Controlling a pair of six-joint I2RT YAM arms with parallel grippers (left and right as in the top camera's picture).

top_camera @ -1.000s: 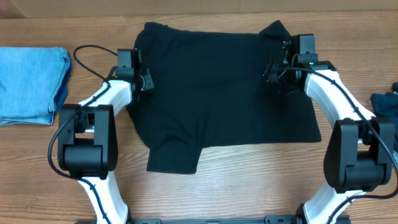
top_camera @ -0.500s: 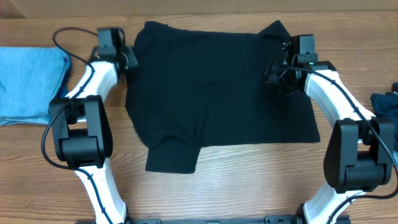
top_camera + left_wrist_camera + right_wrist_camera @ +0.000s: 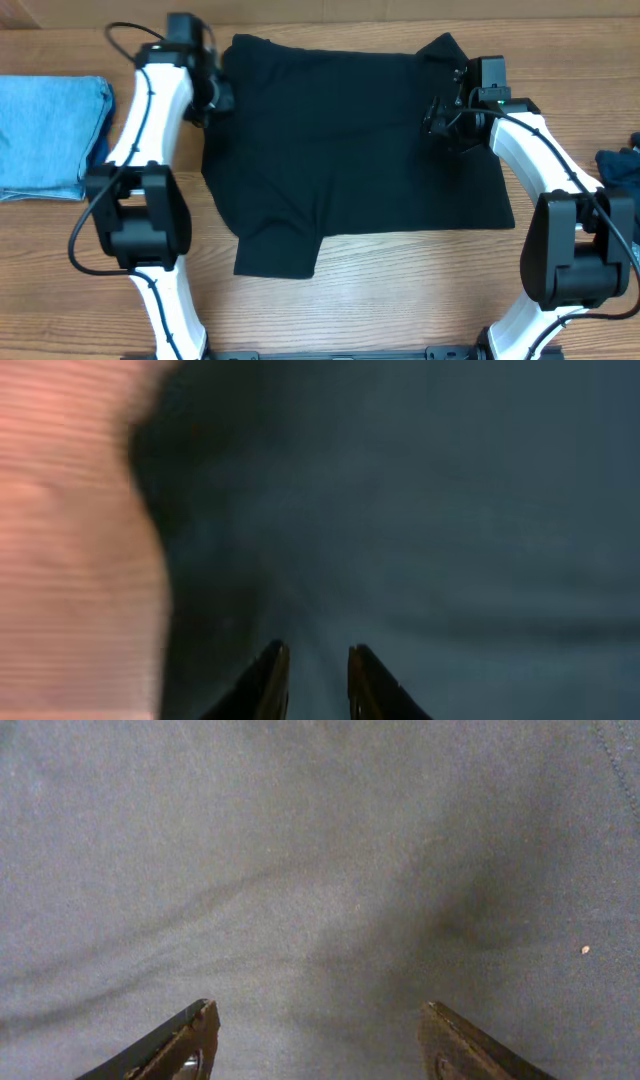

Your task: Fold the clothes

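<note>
Wooden table [image 3: 400, 300] with the black T-shirt [image 3: 350, 150] spread flat at frame centre, presumably for folding: right gripper [image 3: 317, 1008], wide and empty, poised over its upper-right part; left gripper [image 3: 312, 652], at its upper-left edge, narrowly parted, grip indeterminable.

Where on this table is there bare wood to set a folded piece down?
Bare table lies along the near edge, between the black T-shirt and the arm bases, and in the near-left corner below the light blue denim. Crowded: the middle under the shirt, with the left gripper and right gripper over it; a dark garment takes the right edge.
</note>
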